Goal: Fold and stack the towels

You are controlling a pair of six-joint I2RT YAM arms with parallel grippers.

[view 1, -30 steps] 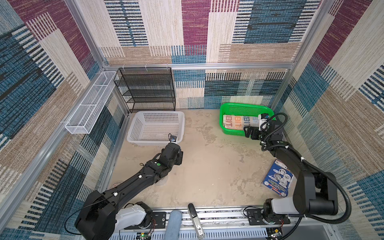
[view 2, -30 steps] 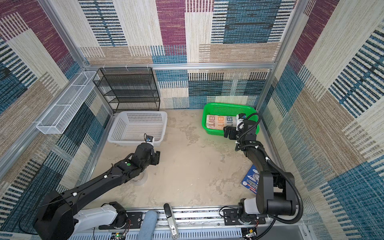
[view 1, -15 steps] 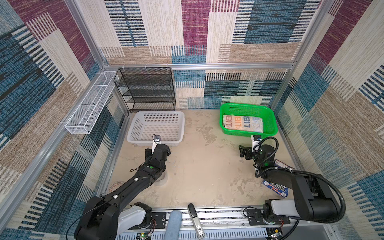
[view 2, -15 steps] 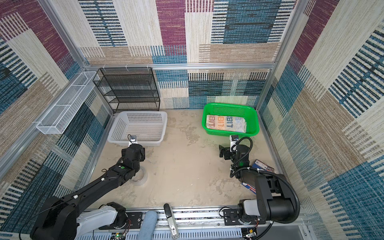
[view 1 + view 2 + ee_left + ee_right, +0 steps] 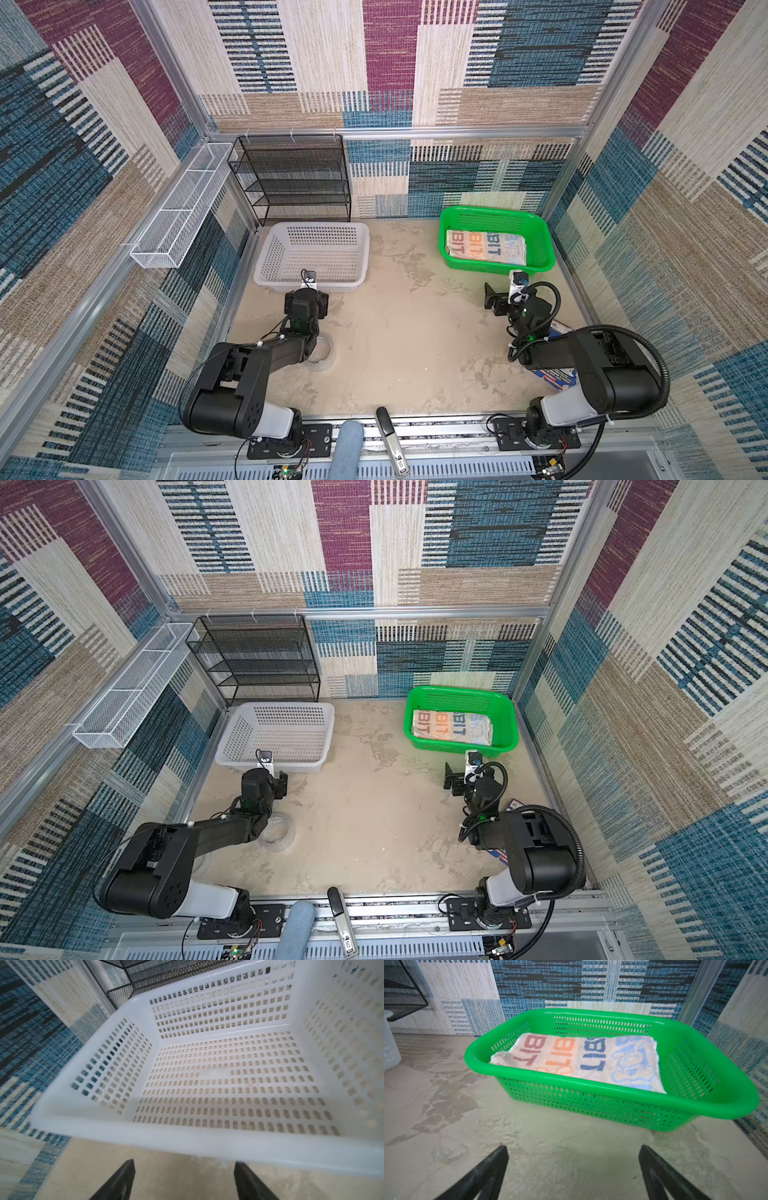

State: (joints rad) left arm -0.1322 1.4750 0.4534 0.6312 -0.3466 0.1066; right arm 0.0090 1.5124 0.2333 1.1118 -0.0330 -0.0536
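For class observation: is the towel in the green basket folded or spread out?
Folded: the towel lies as a compact layered rectangle inside the green basket.

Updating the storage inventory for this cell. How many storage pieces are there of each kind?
Plastic baskets: 2 (white basket, green basket)
Black mesh shelf: 1
White wire rack on the wall: 1
Total: 4

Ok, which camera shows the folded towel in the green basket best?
The right wrist view: the towel lies close up in the green basket, its letters and blue bunny readable. Both top views show it small, from above. The left wrist view shows only the white basket, no towel.
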